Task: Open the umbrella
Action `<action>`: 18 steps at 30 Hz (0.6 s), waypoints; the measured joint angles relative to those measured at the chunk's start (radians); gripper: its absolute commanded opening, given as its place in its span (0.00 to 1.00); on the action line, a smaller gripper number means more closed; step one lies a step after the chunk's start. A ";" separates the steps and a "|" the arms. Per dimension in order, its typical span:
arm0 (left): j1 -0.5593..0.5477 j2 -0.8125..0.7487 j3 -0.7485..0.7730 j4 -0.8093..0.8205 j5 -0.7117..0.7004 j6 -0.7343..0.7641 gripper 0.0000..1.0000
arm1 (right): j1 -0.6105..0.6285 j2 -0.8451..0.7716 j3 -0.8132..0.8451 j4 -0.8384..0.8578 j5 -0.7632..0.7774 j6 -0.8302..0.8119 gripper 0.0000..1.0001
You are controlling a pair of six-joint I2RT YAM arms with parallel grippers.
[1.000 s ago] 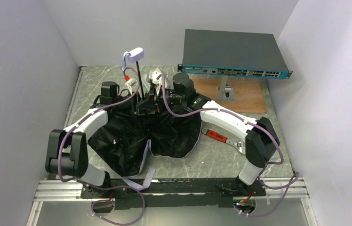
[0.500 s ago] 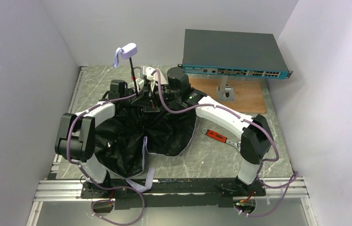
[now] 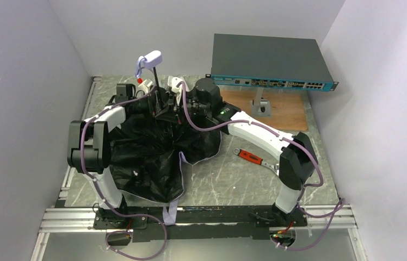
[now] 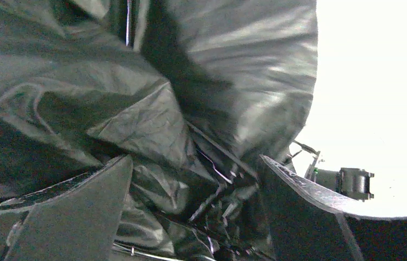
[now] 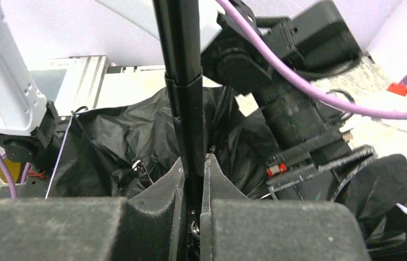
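The umbrella (image 3: 147, 157) lies with its black lining facing up, spread in loose folds over the table's left half. Its thin black shaft (image 3: 156, 81) stands upright, topped by the small lavender handle (image 3: 152, 57). My right gripper (image 3: 172, 107) is shut on the shaft (image 5: 182, 81) just above the canopy, both fingers (image 5: 158, 196) pressed against it. My left gripper (image 4: 196, 174) is open beside the shaft's base, left of the right gripper (image 5: 193, 163). Crumpled black fabric (image 4: 136, 109) and metal ribs (image 4: 217, 190) lie between its spread fingers (image 4: 76, 212), with nothing gripped.
A grey network switch (image 3: 269, 60) stands on a stand over a wooden board (image 3: 285, 111) at the back right. A red-handled tool (image 3: 251, 157) lies right of the canopy. White clips (image 3: 177, 84) sit behind the grippers. Walls close in on the left, back and right.
My left gripper has opened wide and its arm has swung toward the back. The canopy's front part has shifted to the right. The right gripper has kept its hold on the shaft.
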 measured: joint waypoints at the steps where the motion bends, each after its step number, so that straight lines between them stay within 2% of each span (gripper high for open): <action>1: 0.000 -0.005 0.009 0.000 0.018 0.003 0.94 | -0.004 -0.004 -0.011 0.006 0.007 -0.001 0.00; 5: 0.003 -0.068 0.014 -0.011 0.069 0.025 0.99 | -0.025 -0.010 -0.039 0.025 0.018 0.017 0.00; 9: 0.025 -0.214 0.014 -0.049 0.072 0.076 1.00 | -0.044 -0.010 -0.055 0.055 0.030 0.055 0.00; 14: 0.161 -0.497 -0.095 0.051 0.084 0.119 0.98 | -0.043 -0.010 -0.062 0.076 0.031 0.111 0.00; 18: 0.214 -0.676 -0.177 -0.001 0.134 0.329 0.89 | -0.041 -0.010 -0.062 0.114 0.041 0.150 0.00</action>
